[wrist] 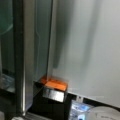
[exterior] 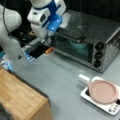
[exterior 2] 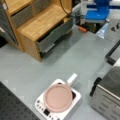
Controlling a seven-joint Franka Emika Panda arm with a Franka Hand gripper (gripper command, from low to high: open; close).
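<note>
We see the toaster oven (exterior: pixel 85 42) at a front view's top right on the tabletop (exterior: pixel 60 77); it looks heavy and rigid, its door handle (exterior: pixel 68 36) the place to grip. Our gripper (exterior: pixel 48 37) hangs at its left corner; we cannot tell its spread. An orange block (exterior: pixel 49 50) sits beside.

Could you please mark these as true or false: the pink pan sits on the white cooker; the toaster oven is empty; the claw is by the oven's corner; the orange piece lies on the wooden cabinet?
1. The pink pan sits on the white cooker. True.
2. The toaster oven is empty. False: a teal bowl shows behind its glass door.
3. The claw is by the oven's corner, at a front view's left. True.
4. The orange piece lies on the wooden cabinet. False: it lies at the grey table edge, by the oven.
</note>
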